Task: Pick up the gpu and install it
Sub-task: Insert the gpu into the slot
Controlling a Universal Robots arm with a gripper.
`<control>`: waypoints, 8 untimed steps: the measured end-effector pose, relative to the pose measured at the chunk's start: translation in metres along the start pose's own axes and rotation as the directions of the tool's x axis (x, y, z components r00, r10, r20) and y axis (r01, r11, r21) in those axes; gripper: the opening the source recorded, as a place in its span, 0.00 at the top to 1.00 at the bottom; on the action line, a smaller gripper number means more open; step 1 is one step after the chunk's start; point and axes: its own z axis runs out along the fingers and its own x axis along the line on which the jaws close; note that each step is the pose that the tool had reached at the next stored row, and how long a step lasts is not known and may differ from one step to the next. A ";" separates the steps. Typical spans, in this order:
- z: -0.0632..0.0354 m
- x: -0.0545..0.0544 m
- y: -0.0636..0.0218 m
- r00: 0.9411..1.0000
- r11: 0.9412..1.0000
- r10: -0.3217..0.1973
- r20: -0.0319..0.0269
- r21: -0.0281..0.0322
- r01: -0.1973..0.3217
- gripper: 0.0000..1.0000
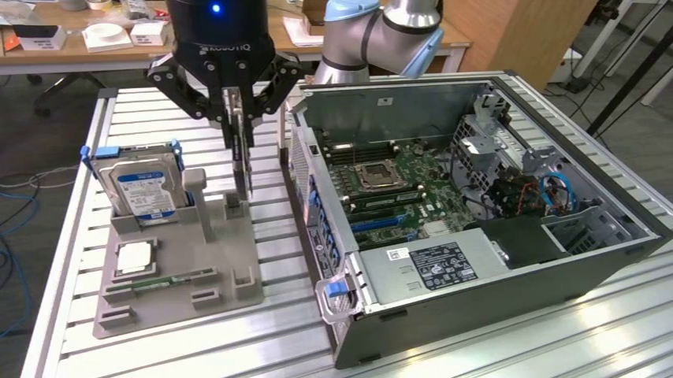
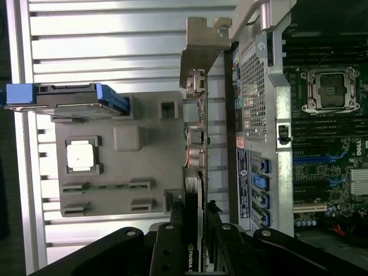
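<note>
The gpu [image 1: 243, 165] is a thin dark card seen edge-on, hanging upright over the grey holder tray [image 1: 226, 260], with its lower end close above the tray's slot posts. My gripper [image 1: 242, 118] is shut on its upper edge. In the wrist view the gpu [image 2: 195, 144] runs as a slim strip from my gripper [image 2: 194, 236] to its silvery bracket [image 2: 201, 52], between the tray [image 2: 149, 144] and the case wall. The open computer case [image 1: 347, 315] lies at the exterior view's right of the card, its motherboard [image 1: 389, 185] exposed.
The tray also holds a hard drive [image 1: 147, 185] in a blue carrier, a square processor chip [image 1: 137, 258] and a narrow memory stick [image 1: 169, 279]. Everything rests on a slatted aluminium table [image 1: 526, 346]. Desks and a chair stand behind.
</note>
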 end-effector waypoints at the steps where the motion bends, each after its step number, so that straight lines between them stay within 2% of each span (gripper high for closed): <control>1: 0.0000 0.000 0.0000 1.000 1.000 0.000 0.000 0.000 0.000 0.74; 8: 0.0002 -0.004 0.0003 1.000 1.000 0.000 0.000 0.000 0.000 0.74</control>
